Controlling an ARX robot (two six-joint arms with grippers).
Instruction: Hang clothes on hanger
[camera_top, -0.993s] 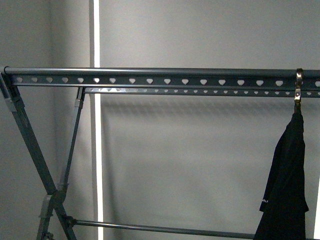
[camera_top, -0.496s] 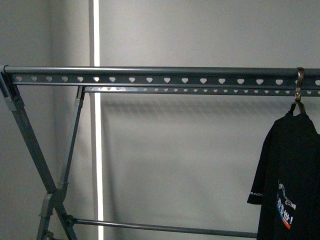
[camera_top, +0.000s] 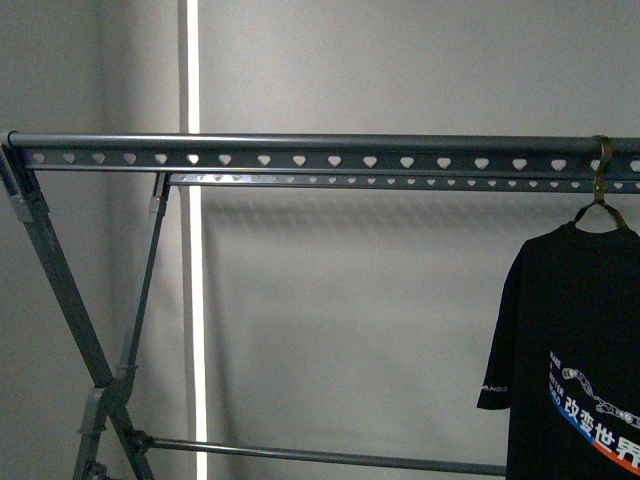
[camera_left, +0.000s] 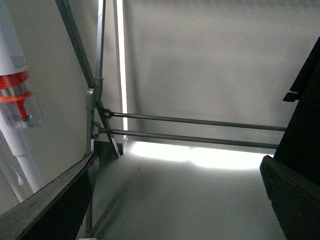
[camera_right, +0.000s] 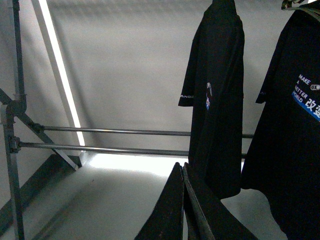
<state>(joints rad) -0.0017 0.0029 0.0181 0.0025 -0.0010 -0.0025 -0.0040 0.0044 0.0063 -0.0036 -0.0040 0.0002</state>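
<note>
Since the earlier pictures, the black short-sleeved T-shirt with white and blue print (camera_top: 575, 350) has turned. At first it showed only its thin side edge; now its printed front faces the camera and it reaches further toward the middle of the frame.

The shirt hangs at the far right of the front view, from a small hanger with a brass-coloured hook (camera_top: 600, 185). The hook sits over the long grey metal rail with heart-shaped holes (camera_top: 300, 160), which runs across the upper part of the frame. The rack's crossed grey legs (camera_top: 70, 300) stand at the left, with a lower bar (camera_top: 320, 458) near the bottom.

In the right wrist view, two black shirts show. One (camera_right: 215, 100) hangs side-on in the middle and one (camera_right: 290, 125) fills the right edge, print showing. Which one the front view shows cannot be told.

The shirt looks soft, light and floppy. It probably swings and twists easily, so it is better to hold the stiff hanger near the hook than the cloth.

The left tool (camera_left: 175, 200) is spread wide, its two dark fingers at the lower corners of its view, holding nothing. The right tool (camera_right: 182, 210) has its fingers pressed together, with nothing seen between them.
</note>
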